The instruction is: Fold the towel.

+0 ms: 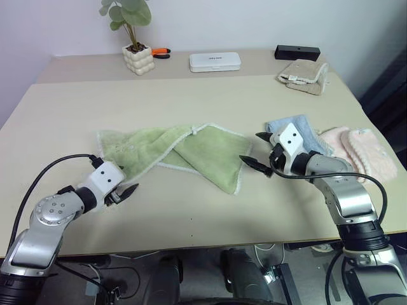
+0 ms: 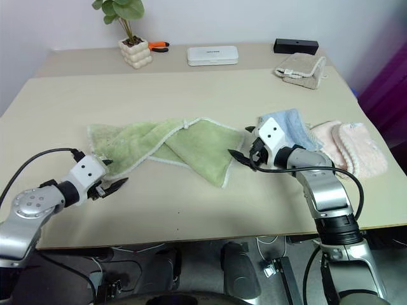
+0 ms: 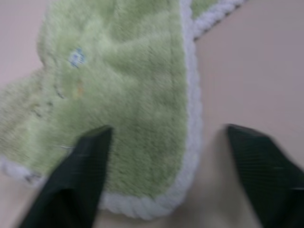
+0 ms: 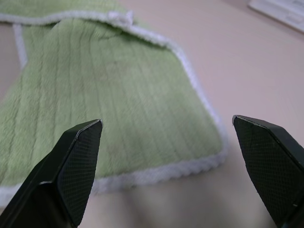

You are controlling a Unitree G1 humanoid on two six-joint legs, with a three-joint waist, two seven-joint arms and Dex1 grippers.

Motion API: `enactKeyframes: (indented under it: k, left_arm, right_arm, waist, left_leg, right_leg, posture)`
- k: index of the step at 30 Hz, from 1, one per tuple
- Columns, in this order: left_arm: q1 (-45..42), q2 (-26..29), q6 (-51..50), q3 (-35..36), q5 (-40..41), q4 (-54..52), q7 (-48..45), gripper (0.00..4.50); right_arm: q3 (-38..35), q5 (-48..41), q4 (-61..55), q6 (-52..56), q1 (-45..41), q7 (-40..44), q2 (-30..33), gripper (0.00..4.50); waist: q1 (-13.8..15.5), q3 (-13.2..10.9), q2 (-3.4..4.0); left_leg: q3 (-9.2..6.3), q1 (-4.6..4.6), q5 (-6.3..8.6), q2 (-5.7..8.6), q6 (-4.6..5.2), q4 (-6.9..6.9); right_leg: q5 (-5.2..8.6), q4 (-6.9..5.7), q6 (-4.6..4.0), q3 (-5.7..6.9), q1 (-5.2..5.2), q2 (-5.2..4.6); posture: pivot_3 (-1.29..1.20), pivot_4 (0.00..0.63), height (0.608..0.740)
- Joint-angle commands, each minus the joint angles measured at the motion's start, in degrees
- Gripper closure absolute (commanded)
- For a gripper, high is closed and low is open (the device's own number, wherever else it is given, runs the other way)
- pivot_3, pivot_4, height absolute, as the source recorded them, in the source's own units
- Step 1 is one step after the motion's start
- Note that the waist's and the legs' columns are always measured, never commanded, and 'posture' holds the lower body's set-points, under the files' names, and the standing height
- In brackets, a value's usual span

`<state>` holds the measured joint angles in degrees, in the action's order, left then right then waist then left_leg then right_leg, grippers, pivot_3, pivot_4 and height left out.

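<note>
- Green terry, edged in white stitching: the towel lay crumpled and twisted at the middle of the table, spread from nine o'clock towards three o'clock, with a small white loop at its twelve o'clock edge.
- The left gripper sat at the towel's eight o'clock corner, fingers parted; in the left wrist view one finger rested over the green pile and the other stood on bare table beyond the white hem, nothing clamped.
- The right gripper hovered just beside the towel's three o'clock corner, fingers spread wide and empty.
- A light blue cloth lay behind the right gripper, and a pale pink fluffy cloth at its three o'clock.
- At the table's twelve o'clock edge stood a potted plant and a white case.
</note>
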<state>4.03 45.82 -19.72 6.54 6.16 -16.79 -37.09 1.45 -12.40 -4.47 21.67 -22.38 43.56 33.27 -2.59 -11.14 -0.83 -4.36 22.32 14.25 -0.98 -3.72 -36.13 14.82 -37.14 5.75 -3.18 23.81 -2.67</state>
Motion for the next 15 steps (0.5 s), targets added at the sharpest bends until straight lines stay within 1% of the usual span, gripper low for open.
enactKeyframes:
  k: [1, 2, 3, 4, 5, 9, 15]
  left_arm:
    - [0.9, 0.2, -0.6, 3.4, -0.1, 0.7, 0.6, 2.83]
    - [1.1, 0.3, -0.6, 3.8, -0.2, 0.8, 0.8, 3.35]
    - [1.4, 0.4, -0.7, 4.0, -0.5, 0.6, 0.9, 3.76]
    - [1.5, 0.4, -1.0, 4.4, -0.7, 0.4, 1.2, 4.37]
    - [1.6, 0.4, -1.2, 4.7, -0.8, 0.2, 1.4, 4.44]
    - [1.4, 0.7, -1.2, 6.3, -1.9, -0.1, 2.9, 4.44]
    - [1.3, -1.2, 0.4, 9.7, 0.1, -1.9, 3.6, 4.44]
  right_arm:
    - [-1.3, -0.9, -1.7, -0.4, -0.9, -0.2, -0.1, 0.0]
    - [-1.3, -1.0, -2.0, -0.3, -1.0, 0.0, 0.1, 0.0]
    - [-1.2, -1.0, -1.9, -0.3, -1.3, 0.3, 0.3, 0.0]
    - [-1.2, -1.1, -1.8, -0.3, -1.6, 0.6, 0.5, 0.0]
    - [-1.1, -1.1, -1.7, -0.3, -2.0, 0.8, 0.5, 0.0]
    - [0.0, -0.3, 0.7, -0.9, -4.5, 1.6, 0.1, 0.0]
    - [4.5, 5.6, 9.7, -4.9, -9.4, 2.0, -0.1, 0.0]
  waist:
    - [0.0, 0.0, 0.0]
    - [0.1, 0.0, 0.0]
    - [0.1, 0.0, 0.0]
    - [0.1, 0.0, 0.0]
    - [0.1, 0.0, 0.0]
    - [0.0, 0.0, 0.0]
    - [0.1, 0.0, -0.01]
  left_leg:
    - [0.0, 0.0, 0.0, 0.0, 0.0, 0.0]
    - [0.0, 0.01, 0.0, 0.0, 0.0, -0.01]
    - [0.0, 0.02, 0.0, 0.0, 0.0, -0.01]
    - [0.0, 0.02, 0.0, 0.01, 0.0, -0.02]
    - [0.0, 0.03, 0.0, 0.01, 0.0, -0.02]
    - [0.0, 0.02, 0.0, 0.01, 0.0, -0.01]
    - [0.0, 0.03, 0.0, 0.0, 0.0, -0.01]
  right_leg:
    - [0.0, 0.0, 0.0, 0.0, 0.0, 0.0]
    - [0.0, 0.01, 0.0, 0.0, 0.0, 0.0]
    - [0.0, 0.02, 0.0, 0.0, 0.0, -0.01]
    - [0.0, 0.02, 0.0, 0.0, 0.0, -0.01]
    - [0.0, 0.02, 0.0, 0.0, 0.0, -0.02]
    - [0.0, 0.01, 0.0, 0.0, 0.0, -0.01]
    - [0.0, 0.02, 0.0, 0.01, 0.0, -0.02]
  posture:
    - [0.0, 0.15, 0.737]
    - [0.0, 0.15, 0.737]
    - [0.0, 0.15, 0.737]
    - [0.0, 0.15, 0.737]
    - [0.0, 0.15, 0.737]
    - [0.0, 0.15, 0.737]
    - [0.0, 0.15, 0.737]
